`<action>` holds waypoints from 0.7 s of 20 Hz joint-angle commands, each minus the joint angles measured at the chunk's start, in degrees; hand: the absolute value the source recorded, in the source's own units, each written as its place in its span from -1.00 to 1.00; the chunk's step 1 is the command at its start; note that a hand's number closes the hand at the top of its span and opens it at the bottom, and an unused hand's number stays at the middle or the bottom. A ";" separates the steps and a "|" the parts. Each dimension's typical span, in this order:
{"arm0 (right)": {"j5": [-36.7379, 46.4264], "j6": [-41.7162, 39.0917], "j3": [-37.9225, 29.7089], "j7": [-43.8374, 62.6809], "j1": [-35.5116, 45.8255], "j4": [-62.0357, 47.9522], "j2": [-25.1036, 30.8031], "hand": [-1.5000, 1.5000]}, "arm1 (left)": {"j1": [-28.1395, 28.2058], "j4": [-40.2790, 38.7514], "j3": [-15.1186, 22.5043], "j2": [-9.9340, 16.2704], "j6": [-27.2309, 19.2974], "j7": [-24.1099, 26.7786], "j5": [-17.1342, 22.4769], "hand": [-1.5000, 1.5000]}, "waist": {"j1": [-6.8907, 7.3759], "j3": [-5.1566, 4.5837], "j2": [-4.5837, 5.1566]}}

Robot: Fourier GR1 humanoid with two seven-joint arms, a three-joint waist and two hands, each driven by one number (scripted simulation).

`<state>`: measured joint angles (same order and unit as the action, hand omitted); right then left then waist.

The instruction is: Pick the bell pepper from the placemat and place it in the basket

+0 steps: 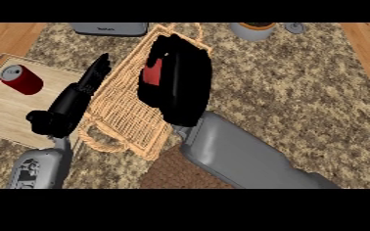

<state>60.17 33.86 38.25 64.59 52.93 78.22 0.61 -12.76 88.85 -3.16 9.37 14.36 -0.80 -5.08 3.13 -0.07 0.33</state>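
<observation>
Red, glossy and mostly hidden: the red bell pepper [151,74] shows as a small patch inside our right black hand [177,80], whose fingers are curled round it. We take the pale woven wicker basket [133,110] as our landmark for every entry below.

- Right hand with pepper: directly over the basket's far half, above its weave. Whether the pepper already touches the weave we cannot tell, since the hand covers it.
- Grey right forearm [239,154]: runs from the basket's near right corner toward the lower right.
- Left black hand [83,95]: along the basket's left rim, fingers straight and pointing away from us, holding nothing.
- Brown woven placemat [180,171]: just near of the basket, partly under the right forearm. The pepper is no longer on it.
- Dark red cylindrical can [22,79]: well left of the basket, on a light wooden board [29,112].
- Grey metal toaster [110,28]: just beyond the basket's far left end.
- Grey round pot [254,30]: beyond the basket, to its far right.

We judge the step in hand to be the release. To do it well, we would lower the hand until the pepper sits low between the basket's rims, keep it centred away from the far handle, then uncurl the fingers slowly so the round pepper settles and does not roll over the low edge. We would lift the hand straight up afterwards.
</observation>
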 commanded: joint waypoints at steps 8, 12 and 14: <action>0.09 19.67 -5.28 1.42 1.70 -12.32 -0.58 1.00 | -1.06 -1.51 -0.65 -0.86 -1.31 -0.08 -0.43 0.00 | -1.82 0.09 0.14; -3.99 20.26 -5.50 -0.42 7.91 -20.64 -0.58 -1.00 | 0.86 1.23 0.44 -0.98 -0.76 -0.49 -0.77 0.00 | -0.70 0.04 0.04; -5.62 19.70 -6.18 -3.74 8.67 -22.78 -0.59 -1.00 | 0.83 1.44 0.17 -0.97 -1.28 -0.24 -1.12 0.00 | -1.46 0.05 -0.06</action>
<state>57.24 48.44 33.59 59.79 58.82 60.58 0.34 -12.41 89.38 -3.46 8.85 13.61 -0.84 -5.64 1.96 0.02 0.27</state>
